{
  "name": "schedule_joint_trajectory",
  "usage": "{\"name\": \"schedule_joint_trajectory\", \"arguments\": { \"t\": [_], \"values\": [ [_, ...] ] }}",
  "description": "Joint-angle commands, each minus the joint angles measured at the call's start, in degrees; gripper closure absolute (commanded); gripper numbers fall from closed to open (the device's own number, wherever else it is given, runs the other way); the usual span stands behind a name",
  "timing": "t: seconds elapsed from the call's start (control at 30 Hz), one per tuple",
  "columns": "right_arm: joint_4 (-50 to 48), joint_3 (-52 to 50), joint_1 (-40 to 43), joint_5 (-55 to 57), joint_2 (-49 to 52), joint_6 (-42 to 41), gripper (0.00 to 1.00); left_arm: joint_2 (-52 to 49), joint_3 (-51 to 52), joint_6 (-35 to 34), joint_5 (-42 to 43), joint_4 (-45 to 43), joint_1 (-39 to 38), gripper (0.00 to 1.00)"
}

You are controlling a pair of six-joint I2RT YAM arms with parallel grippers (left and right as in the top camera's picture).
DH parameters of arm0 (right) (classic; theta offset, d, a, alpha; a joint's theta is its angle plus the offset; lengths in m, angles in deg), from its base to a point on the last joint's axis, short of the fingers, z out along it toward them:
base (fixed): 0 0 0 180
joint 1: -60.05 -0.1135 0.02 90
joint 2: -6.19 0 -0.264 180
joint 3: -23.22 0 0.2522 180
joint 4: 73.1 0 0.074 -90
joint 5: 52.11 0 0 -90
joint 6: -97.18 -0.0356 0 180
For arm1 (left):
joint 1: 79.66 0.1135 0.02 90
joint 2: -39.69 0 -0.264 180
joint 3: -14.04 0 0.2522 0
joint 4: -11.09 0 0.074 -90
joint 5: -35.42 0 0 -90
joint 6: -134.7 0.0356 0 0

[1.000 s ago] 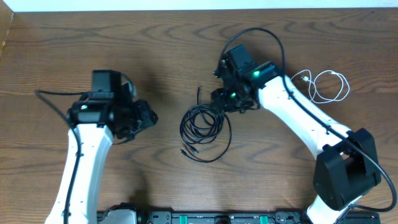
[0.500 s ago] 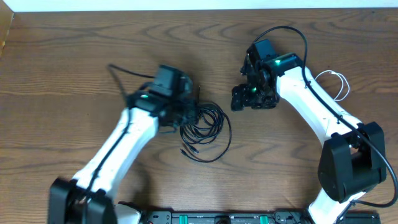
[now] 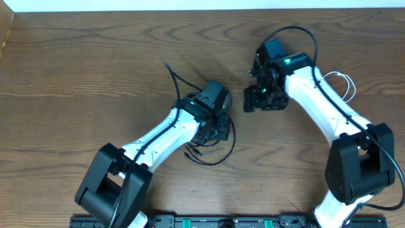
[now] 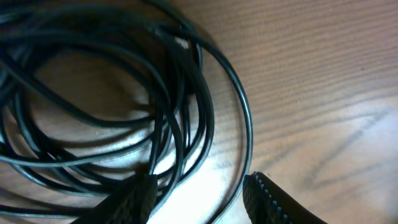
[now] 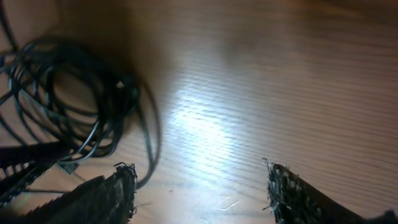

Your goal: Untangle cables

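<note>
Jaws of the left gripper [image 4: 205,202] stand apart, astride the outer loops of the black coil [image 4: 186,134], not pinching them. The right gripper [image 5: 199,199], also apart, hovers empty beside the coil. The white cable [image 3: 347,87] lies well apart from it, apparently already separated. The black strands lie bunched, so most work remains. No writing is readable.

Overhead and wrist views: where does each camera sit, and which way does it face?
Overhead: above the table, facing straight down; left arm, right arm, black coil, white cable.
Left wrist: on left arm, close over the coil; left end effector open.
Right wrist: on right arm, facing the table; right end effector open.
Shared: both wrist views show the coil.
</note>
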Motion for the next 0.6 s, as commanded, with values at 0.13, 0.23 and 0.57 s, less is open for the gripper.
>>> {"name": "schedule_joint_trajectory", "arguments": {
  "t": [0.13, 0.23, 0.57],
  "values": [
    [0.3, 0.2, 5.7, 1.2, 0.7, 0.3, 0.4, -0.4, 0.3, -0.1, -12.9, -3.7, -2.8, 0.49],
    [0.7, 0.2, 7.2, 1.2, 0.7, 0.3, 0.43, -0.7, 0.3, -0.6, -13.7, -5.2, -3.0, 0.49],
    [0.3, 0.2, 8.2, 1.2, 0.7, 0.3, 0.43, -5.7, 0.3, -3.6, -13.7, -5.4, -4.0, 0.5]
  ]
}}
